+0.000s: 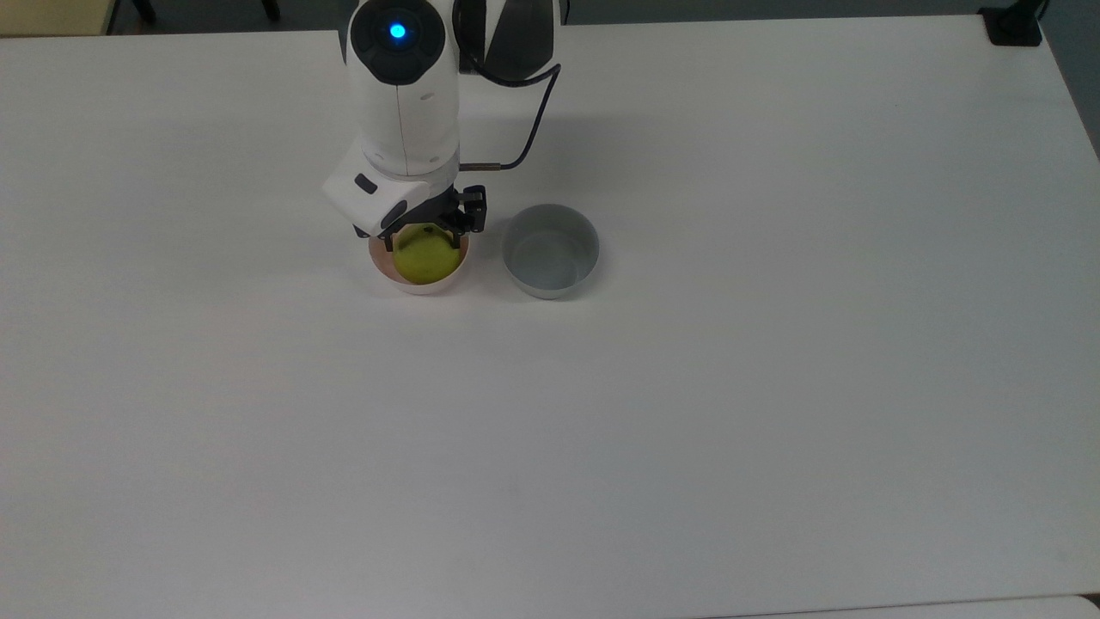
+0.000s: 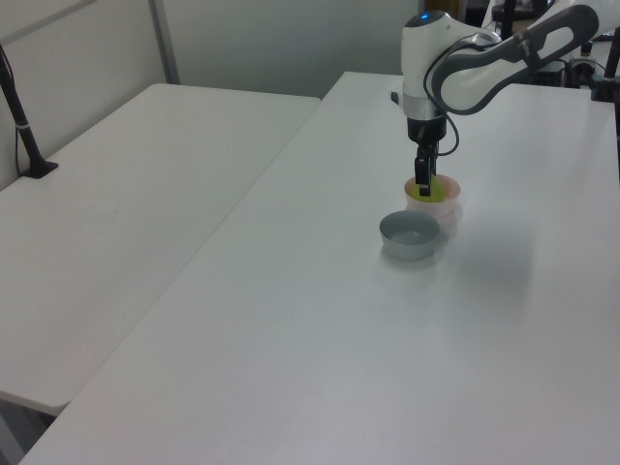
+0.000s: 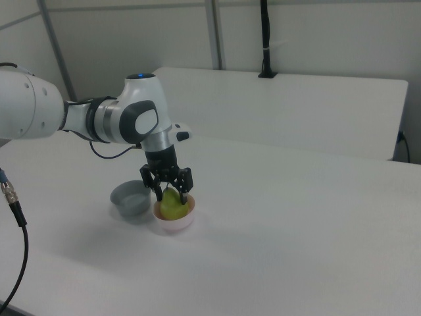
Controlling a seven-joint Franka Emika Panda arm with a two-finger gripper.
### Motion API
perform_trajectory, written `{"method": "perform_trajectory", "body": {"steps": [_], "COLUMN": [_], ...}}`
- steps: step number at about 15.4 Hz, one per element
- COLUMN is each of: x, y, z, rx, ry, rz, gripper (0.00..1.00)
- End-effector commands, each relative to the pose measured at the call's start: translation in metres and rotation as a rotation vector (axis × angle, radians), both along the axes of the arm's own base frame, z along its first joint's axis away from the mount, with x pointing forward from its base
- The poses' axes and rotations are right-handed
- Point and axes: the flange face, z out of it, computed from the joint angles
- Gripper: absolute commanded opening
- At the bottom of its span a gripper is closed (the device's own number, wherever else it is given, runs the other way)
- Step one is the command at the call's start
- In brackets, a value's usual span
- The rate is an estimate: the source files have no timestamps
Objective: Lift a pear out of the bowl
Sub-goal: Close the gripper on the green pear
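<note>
Approach complete: gripper (image 3: 172,193) spread wide, fingers straddling the pear (image 1: 424,258), which sits in the pink bowl (image 1: 418,284) at the top view's upper centre-left; closing and lifting remain.

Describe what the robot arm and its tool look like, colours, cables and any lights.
The arm has smooth, rounded white shells with dark grey joint sections, seen in the right view. A round dark cap on it carries a glowing blue light. A thin black cable loops from the upper arm to a small plug near the wrist. The tool is a white block with a dark button and black fingers.
</note>
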Motion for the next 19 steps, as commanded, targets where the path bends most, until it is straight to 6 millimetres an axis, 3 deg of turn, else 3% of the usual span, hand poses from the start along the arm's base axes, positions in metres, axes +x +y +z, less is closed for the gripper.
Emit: {"method": "perform_trajectory", "body": {"steps": [1, 9, 14, 19], "x": [-0.0007, -0.0004, -0.0005, -0.0009], "y": [0.0036, 0.0103, 0.0103, 0.0111], "z": [-0.0067, -0.0114, -0.0115, -0.0075], "rx": [-0.011, -0.012, -0.012, -0.012], "ry": [-0.014, -0.008, -0.007, -0.008], "rz": [0.029, 0.041, 0.038, 0.039], "gripper": [0.80, 0.79, 0.49, 0.49]}}
